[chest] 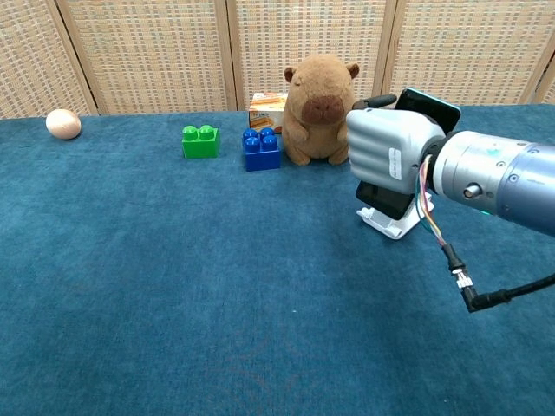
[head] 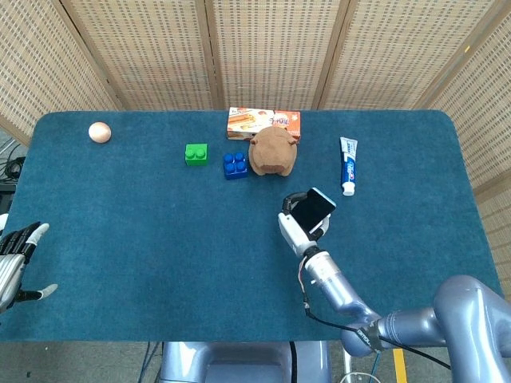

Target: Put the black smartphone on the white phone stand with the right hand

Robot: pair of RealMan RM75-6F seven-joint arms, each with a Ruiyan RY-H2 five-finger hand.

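Note:
My right hand (head: 294, 230) (chest: 386, 152) grips the black smartphone (head: 314, 209) (chest: 427, 106), held tilted with its top edge up. In the chest view the phone's lower end (chest: 387, 201) sits right over the white phone stand (chest: 392, 223), which peeks out beneath the hand. The head view hides the stand behind the hand and phone. I cannot tell whether the phone touches the stand. My left hand (head: 14, 265) hangs off the table's left edge, fingers spread and holding nothing.
A brown capybara plush (head: 272, 152) (chest: 323, 108) sits just behind the stand. Blue brick (head: 235, 165), green brick (head: 196, 153), snack box (head: 263, 122), toothpaste tube (head: 348, 165) and an egg (head: 99, 132) lie along the far side of the blue table (head: 144, 239).

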